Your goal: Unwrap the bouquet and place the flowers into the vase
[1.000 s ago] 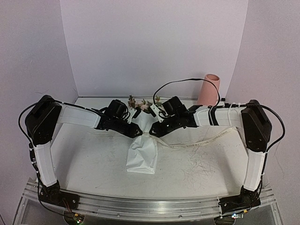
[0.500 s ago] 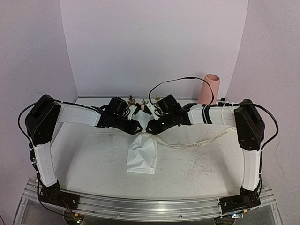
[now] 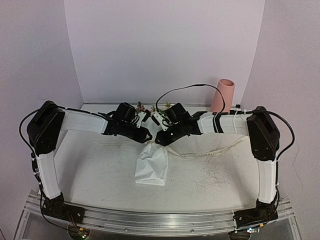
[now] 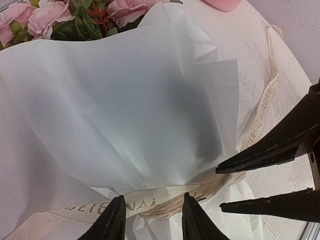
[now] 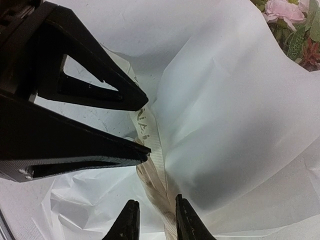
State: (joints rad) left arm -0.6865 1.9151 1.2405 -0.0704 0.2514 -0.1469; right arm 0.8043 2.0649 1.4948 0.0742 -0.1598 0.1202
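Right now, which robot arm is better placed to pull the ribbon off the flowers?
Probably the right. The right gripper straddles the bunched ribbon, and the loose tail trails across the table on its side. The left gripper also spans the ribbon, but away from that tail.

The bouquet (image 4: 125,100) is wrapped in plain white paper and bound by a cream ribbon (image 4: 263,97) printed with dark lettering. Its flowers (image 4: 45,17) are pink roses among green leaves and 1 red sprig. The vase (image 3: 223,95) is plain salmon-pink. The desk (image 3: 90,170) is white with dark flecks. The left gripper (image 4: 152,200) and right gripper (image 5: 156,201) are black.
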